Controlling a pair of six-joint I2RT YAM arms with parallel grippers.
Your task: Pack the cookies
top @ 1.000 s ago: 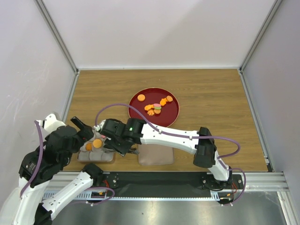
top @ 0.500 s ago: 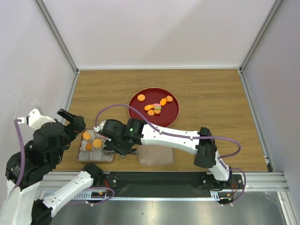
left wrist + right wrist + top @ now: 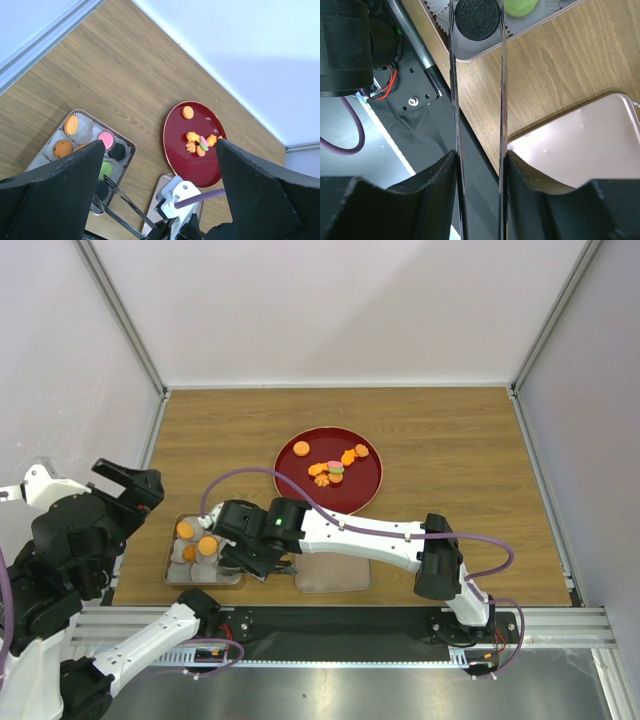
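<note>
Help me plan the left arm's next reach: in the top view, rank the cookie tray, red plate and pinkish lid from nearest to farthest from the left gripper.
1. Cookie tray, just right of the open left gripper, toward the near edge.
2. Red plate, farther right, mid-table.
3. Pinkish lid, farthest, near edge, right of the tray.
</note>
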